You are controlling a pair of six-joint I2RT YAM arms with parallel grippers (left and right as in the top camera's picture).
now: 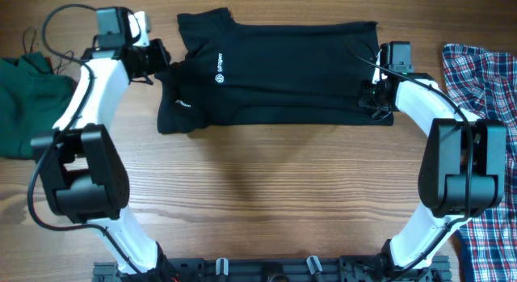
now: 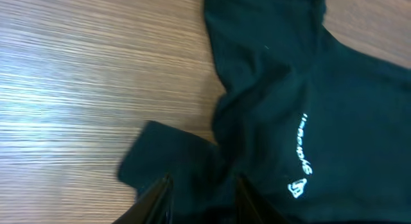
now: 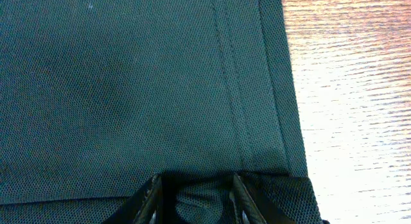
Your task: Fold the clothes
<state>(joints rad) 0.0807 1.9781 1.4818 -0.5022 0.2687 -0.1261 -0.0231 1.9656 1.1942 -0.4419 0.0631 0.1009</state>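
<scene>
The black shirt (image 1: pixel 275 72) lies folded across the far middle of the table, its white logo (image 1: pixel 219 76) facing up. My left gripper (image 1: pixel 155 60) is at the shirt's left sleeve. In the left wrist view its jaws (image 2: pixel 204 195) stand apart over the sleeve cloth (image 2: pixel 167 160), open. My right gripper (image 1: pixel 373 96) is at the shirt's right edge. In the right wrist view it (image 3: pixel 196 192) is part open around a bunched fold of the hem of the black shirt (image 3: pixel 128 89).
A dark green top (image 1: pixel 28 92) lies crumpled at the table's far left, beside the left arm. A red-blue-white plaid shirt (image 1: pixel 485 80) covers the right edge, behind the right arm. Bare wooden table (image 1: pixel 258 193) lies in front of the black shirt.
</scene>
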